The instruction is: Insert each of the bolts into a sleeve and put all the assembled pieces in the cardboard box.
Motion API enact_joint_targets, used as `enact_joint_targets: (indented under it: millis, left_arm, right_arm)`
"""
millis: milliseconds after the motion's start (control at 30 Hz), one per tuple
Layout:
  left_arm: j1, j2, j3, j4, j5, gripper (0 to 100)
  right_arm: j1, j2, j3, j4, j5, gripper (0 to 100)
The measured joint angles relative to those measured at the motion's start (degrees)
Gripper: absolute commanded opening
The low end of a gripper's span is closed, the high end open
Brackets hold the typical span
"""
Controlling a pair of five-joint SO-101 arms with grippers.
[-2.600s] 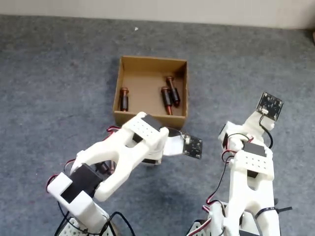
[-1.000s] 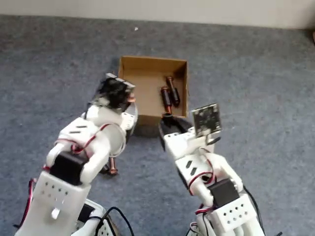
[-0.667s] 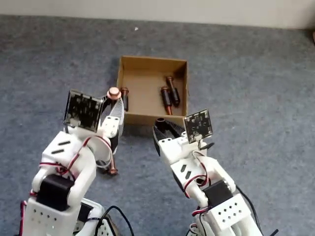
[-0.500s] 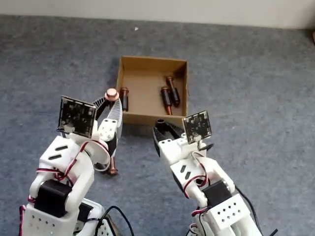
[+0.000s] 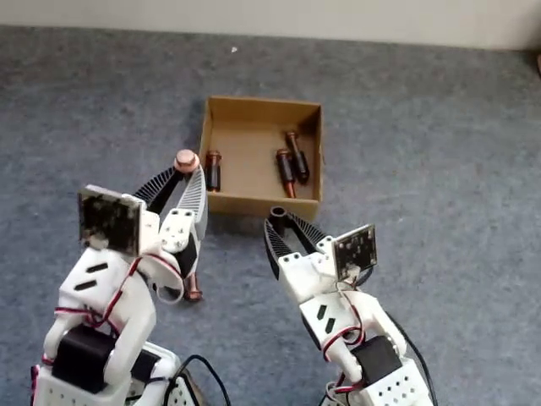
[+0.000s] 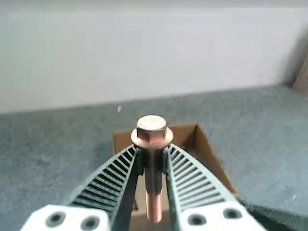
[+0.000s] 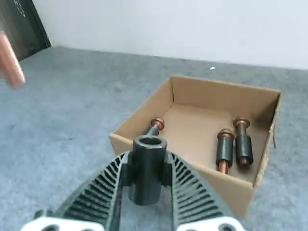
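Left hand (image 5: 186, 170): clenched on upright copper bolt (image 5: 186, 160), head above its grip, left of centre
Right hand (image 5: 280, 222): grasping upright black sleeve (image 5: 278, 212), centre, just below cardboard box (image 5: 258, 205)
Box contents: three assembled pieces (image 5: 289, 166)

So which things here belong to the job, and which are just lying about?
Job: bolt in the left gripper; sleeve in the right gripper; cardboard box with three assembled pieces; spare bolt on the carpet by the left arm.
Lying about: white speck on the carpet beyond the box.
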Motion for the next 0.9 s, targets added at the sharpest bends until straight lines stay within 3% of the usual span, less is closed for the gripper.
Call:
enact_joint_targets:
  millis: [500,900]
  left_arm:
    - [14.6,-2.1,3.3,-5.9,0.0,1]
    - [18.0,-2.1,11.3,-13.5,0.0,1]
  right_arm:
    - [-5.3,-0.1,0.0,-7.7,8.2,0.5]
    - [-5.9,-0.1,0.0,-7.7,12.0,0.5]
